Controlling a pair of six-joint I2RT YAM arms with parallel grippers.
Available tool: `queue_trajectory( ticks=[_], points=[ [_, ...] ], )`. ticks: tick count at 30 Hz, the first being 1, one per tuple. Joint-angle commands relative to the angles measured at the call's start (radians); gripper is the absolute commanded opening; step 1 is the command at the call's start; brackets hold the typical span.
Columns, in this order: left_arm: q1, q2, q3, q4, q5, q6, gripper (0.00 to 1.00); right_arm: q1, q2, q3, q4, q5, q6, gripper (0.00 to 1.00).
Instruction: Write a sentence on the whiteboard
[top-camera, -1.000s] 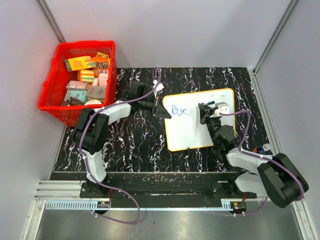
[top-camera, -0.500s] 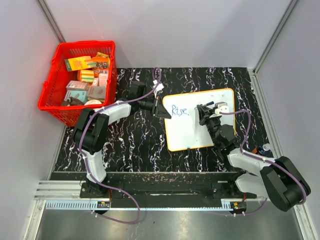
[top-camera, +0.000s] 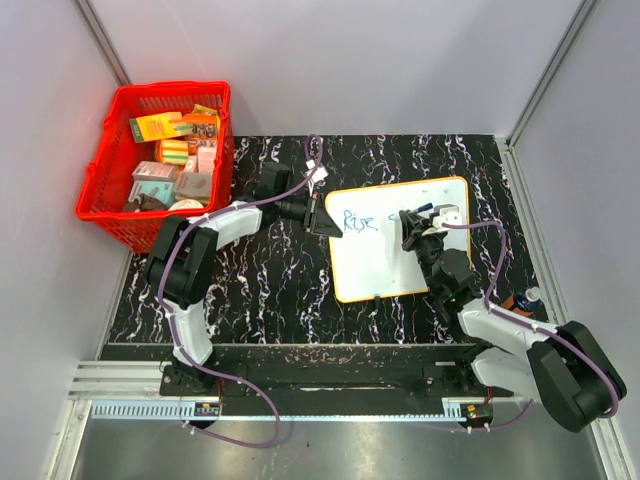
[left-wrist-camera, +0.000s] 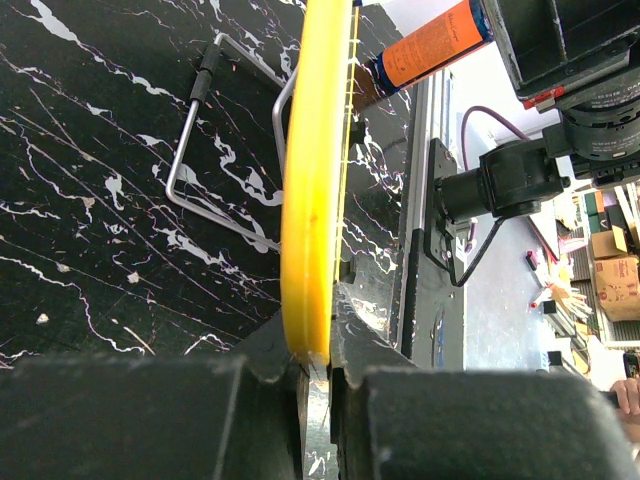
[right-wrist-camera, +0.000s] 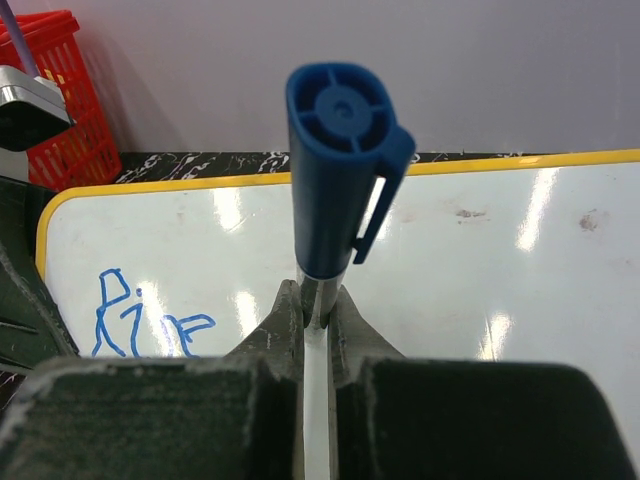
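The whiteboard stands tilted up on the black marbled table, white with a yellow rim. The sentence is one blue word, "Rise", near the board's top left, also legible in the right wrist view as the blue writing, and the start of a next letter to its right. My left gripper is shut on the board's left edge, its jaws pinching the rim at the left gripper's tips. My right gripper hovers over the board's upper middle, shut on a blue-capped marker held upright between the right gripper's tips.
A red basket full of small boxes stands at the table's back left. An orange-labelled tube lies by the right arm, off the board's right side. A bent metal wire shows beneath the board's edge.
The right gripper with the marker has shifted slightly to the right over the board. The left gripper and the board have stayed put.
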Motion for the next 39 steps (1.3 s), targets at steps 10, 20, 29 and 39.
queue_trajectory(
  ticks=[10,20,29,39],
  points=[
    [-0.02,0.044,-0.026,-0.062,-0.105,0.204,0.0,0.004,-0.014,0.034,-0.067,-0.007,0.016,0.0],
    [-0.02,0.047,-0.023,-0.064,-0.104,0.204,0.0,0.004,0.005,0.035,-0.058,-0.057,0.039,0.0],
    [-0.02,0.05,-0.02,-0.066,-0.104,0.204,0.0,0.006,0.0,0.028,-0.029,-0.098,0.039,0.0],
    [-0.02,0.05,-0.021,-0.069,-0.099,0.212,0.0,0.006,-0.133,0.03,-0.057,-0.074,0.003,0.0]
  ],
)
